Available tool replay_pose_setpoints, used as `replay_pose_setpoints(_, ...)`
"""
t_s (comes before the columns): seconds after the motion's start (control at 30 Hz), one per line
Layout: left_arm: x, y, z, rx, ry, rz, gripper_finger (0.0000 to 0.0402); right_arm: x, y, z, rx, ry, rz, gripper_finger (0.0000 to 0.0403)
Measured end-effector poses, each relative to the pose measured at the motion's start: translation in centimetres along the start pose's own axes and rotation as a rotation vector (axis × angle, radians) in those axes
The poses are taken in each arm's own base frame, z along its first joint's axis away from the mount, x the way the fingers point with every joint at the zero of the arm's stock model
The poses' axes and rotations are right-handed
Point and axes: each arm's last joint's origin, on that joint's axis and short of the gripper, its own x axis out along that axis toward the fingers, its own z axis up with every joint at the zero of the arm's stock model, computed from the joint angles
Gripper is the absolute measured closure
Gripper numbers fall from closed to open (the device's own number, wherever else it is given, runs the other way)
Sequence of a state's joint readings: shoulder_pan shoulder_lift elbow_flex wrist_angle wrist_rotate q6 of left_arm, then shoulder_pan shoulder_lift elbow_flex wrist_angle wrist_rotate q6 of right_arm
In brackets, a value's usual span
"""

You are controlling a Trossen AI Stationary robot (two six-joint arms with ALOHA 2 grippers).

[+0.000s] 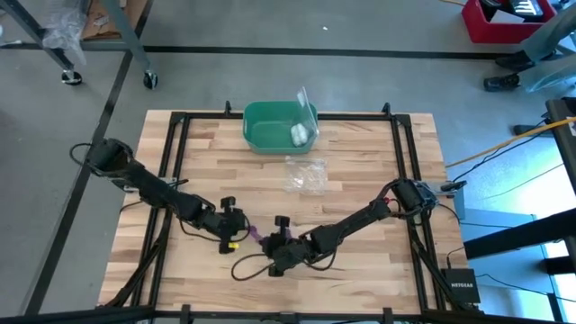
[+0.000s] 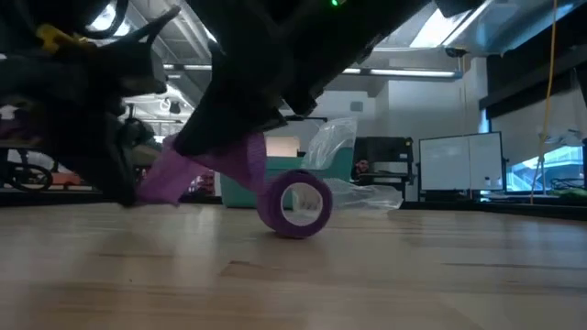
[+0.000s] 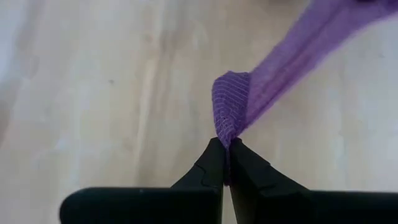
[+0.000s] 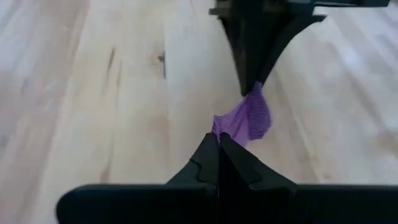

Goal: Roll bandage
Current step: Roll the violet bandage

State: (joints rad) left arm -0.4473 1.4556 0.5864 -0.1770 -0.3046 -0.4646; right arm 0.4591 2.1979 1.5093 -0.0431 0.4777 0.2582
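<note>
Down near the front edge of the wooden surface (image 1: 360, 180), both arms meet over the bandage (image 2: 229, 170), a purple fabric strip with a partly wound roll at one end. In the low view the roll stands on its edge on the surface, its hollow core facing the camera, while the loose strip rises from it and runs across to the left side of that picture.

The left pincer (image 1: 236, 232) is closed tight on the strip: in its wrist view the two dark fingers (image 3: 208, 168) meet on a bunched fold of purple fabric, and the rest of the strip stretches away from it, taut. The right pincer (image 1: 277, 245) sits just beside the left one and is likewise pinched shut on the bandage, with a small fan of purple cloth showing past its fingertips (image 4: 208, 158). The other arm's pincer shows just beyond that cloth, gripping its far side.

Farther back on the surface sits a green bin (image 1: 270, 133) holding a small white roll (image 1: 298, 135), and a crumpled clear plastic bag (image 1: 306, 174) lies between the bin and the arms.
</note>
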Motion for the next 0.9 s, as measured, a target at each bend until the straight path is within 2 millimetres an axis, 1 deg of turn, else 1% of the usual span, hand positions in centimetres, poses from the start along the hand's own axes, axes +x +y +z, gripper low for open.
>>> replay_pose_setpoints(0.07,0.0,-0.3,-0.1,0.007,0.007,-0.033,0.0400,0.2,-0.3,0.2,0.047,-0.004,0.005,0.0398)
replay_pose_setpoints(0.2,-0.2,-0.7,-0.5,0.019,0.022,-0.044,0.0400,0.6,-1.0,0.7,0.146,-0.024,0.043,0.0397)
replay_pose_setpoints(0.27,-0.3,-0.9,-0.6,0.017,0.032,-0.060,0.0399,0.8,-1.2,0.8,0.185,-0.017,0.061,0.0388)
replay_pose_setpoints(0.37,-0.3,-1.0,-0.9,0.001,0.049,-0.063,0.0399,1.0,-1.7,1.3,0.219,-0.046,0.085,0.0350)
replay_pose_setpoints(0.47,-0.5,-0.9,-1.0,-0.004,0.077,-0.081,0.0394,1.1,-2.0,1.6,0.166,-0.063,0.090,0.0290)
replay_pose_setpoints(0.53,-0.8,-0.8,-1.1,-0.024,0.100,-0.093,0.0377,0.9,-2.1,2.2,0.108,-0.073,0.074,0.0248)
replay_pose_setpoints(0.63,-1.5,-0.7,-1.1,-0.045,0.115,-0.131,0.0331,0.0,-2.2,4.5,0.029,-0.120,0.070,0.0190)
replay_pose_setpoints(0.7,-1.9,-0.8,-1.1,-0.046,0.106,-0.142,0.0295,-0.5,-2.5,6.0,-0.027,-0.130,0.067,0.0161)
replay_pose_setpoints(0.8,-2.5,-0.7,-1.3,-0.048,0.141,-0.162,0.0249,-0.9,-3.0,7.1,-0.084,-0.071,0.064,0.0134)
replay_pose_setpoints(0.9,-3.3,-0.4,-1.5,-0.093,0.172,-0.172,0.0222,-1.9,-3.7,8.1,-0.125,0.029,0.050,0.0125)
